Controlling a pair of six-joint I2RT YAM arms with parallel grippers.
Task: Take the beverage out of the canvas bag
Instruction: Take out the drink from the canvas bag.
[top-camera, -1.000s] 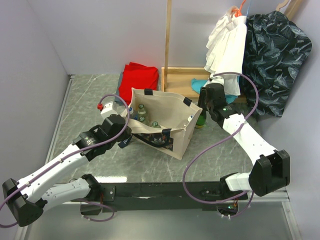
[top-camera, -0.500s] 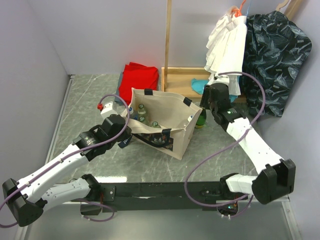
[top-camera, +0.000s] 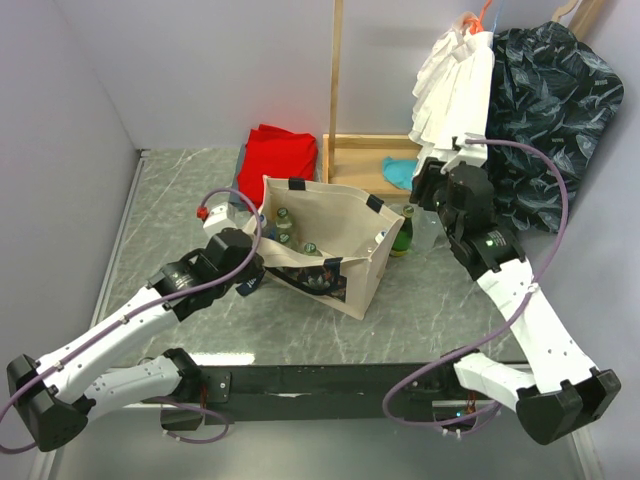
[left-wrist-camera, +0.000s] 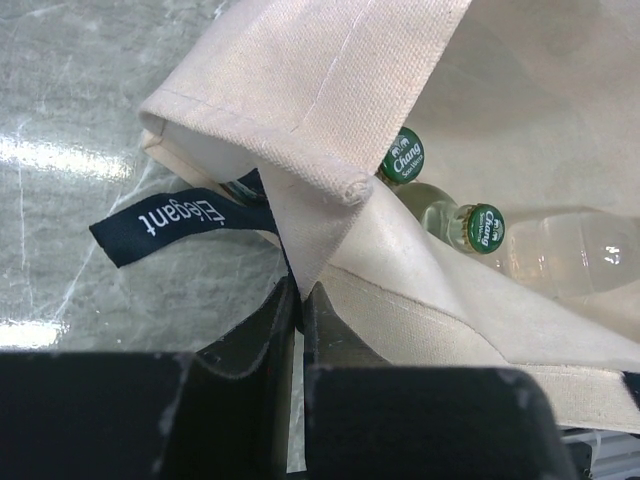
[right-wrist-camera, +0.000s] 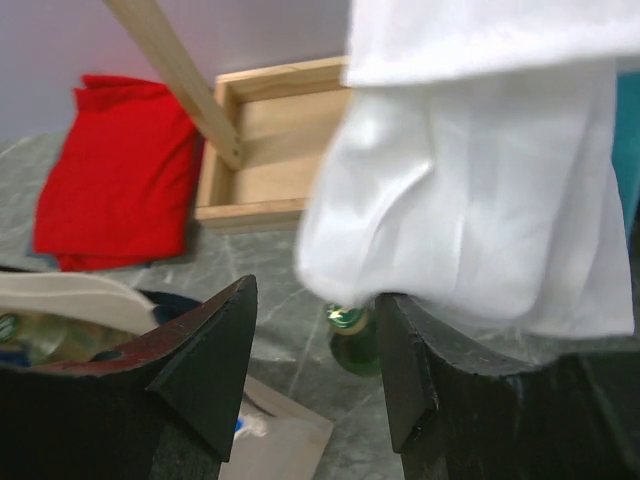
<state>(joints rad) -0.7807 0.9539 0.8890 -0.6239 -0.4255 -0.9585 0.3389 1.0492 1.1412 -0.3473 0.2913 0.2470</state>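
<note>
My left gripper (left-wrist-camera: 298, 298) pinched the soft rim of the canvas bag (left-wrist-camera: 320, 70), my right gripper (right-wrist-camera: 315, 330) hung spread and empty near a green bottle (right-wrist-camera: 352, 345) standing just outside it, and the capped bottles (left-wrist-camera: 480, 225) inside looked hard, slick and weighty to me, best taken by the neck.

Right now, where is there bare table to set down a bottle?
Bare marble left of the canvas bag toward the wall, and front-right between bag and right arm. Crowded behind: red cloth, wooden stand, hanging clothes; a green bottle stands at the bag's right end.
</note>
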